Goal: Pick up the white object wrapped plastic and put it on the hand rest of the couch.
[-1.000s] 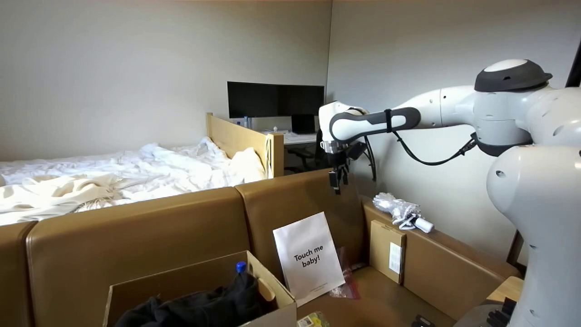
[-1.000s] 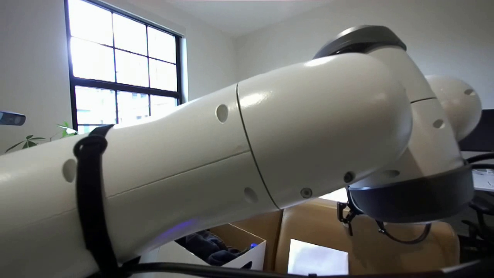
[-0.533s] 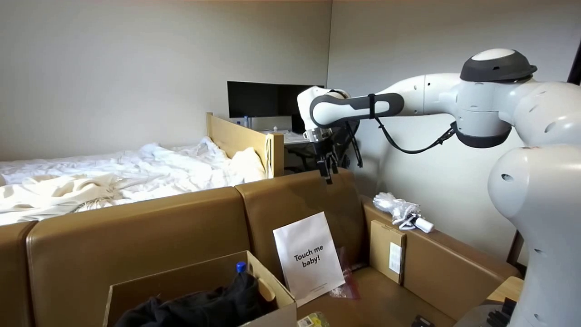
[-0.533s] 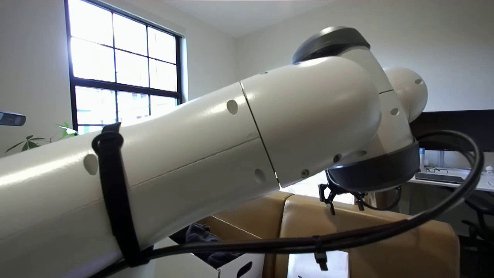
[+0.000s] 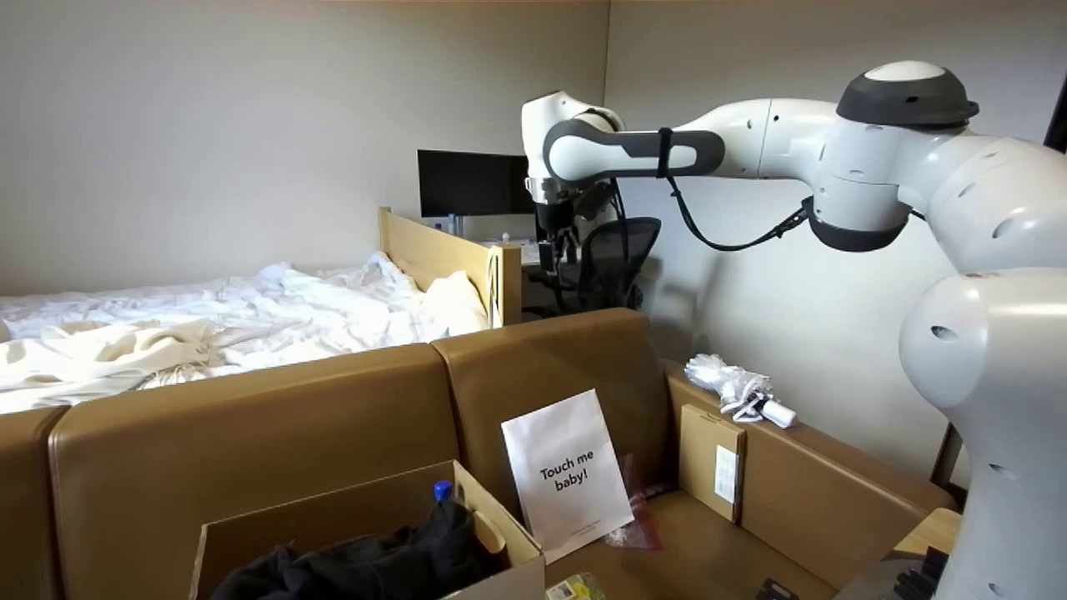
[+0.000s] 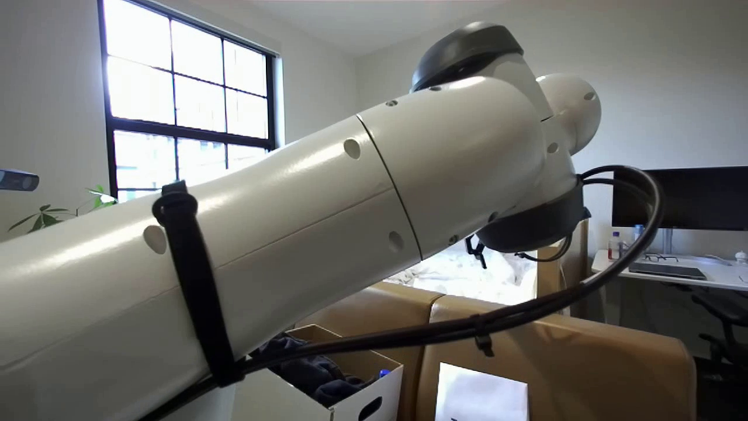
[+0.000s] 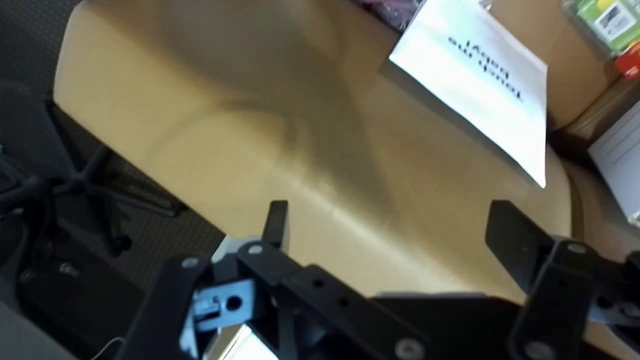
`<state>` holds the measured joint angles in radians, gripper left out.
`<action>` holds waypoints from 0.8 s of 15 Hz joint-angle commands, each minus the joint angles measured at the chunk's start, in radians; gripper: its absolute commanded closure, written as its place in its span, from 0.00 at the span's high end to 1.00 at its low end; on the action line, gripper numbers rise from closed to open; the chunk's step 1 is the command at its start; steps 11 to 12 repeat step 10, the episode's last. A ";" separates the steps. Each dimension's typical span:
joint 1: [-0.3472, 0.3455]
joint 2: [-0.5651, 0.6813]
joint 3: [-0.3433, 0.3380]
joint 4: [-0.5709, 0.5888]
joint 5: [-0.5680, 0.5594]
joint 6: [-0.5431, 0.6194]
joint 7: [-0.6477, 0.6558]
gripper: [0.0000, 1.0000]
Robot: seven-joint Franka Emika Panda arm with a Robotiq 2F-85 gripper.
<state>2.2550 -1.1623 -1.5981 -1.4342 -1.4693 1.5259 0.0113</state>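
Our claw (image 5: 558, 260) has risen leftward in the frame, jaws spread wide, nothing held; the plastic-wrapped white bundle (image 5: 735, 388) lies to its lower right, lengthwise on the couch's hand rest (image 5: 859, 465).

Daylight glares almost white through the window (image 6: 190, 100)

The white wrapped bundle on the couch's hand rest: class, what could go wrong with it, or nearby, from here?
The white wrapped bundle lies unheld on the hand rest, so it might roll or slide off. The open gripper hangs above the couch backrest; lowered carelessly, it could strike that. The leaning sign could slip if brushed.
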 commanded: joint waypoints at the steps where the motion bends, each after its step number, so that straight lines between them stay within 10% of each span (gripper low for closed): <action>1: 0.078 0.031 -0.029 0.069 -0.054 0.063 0.080 1.00; 12: 0.104 0.008 -0.030 0.095 -0.032 0.071 0.076 1.00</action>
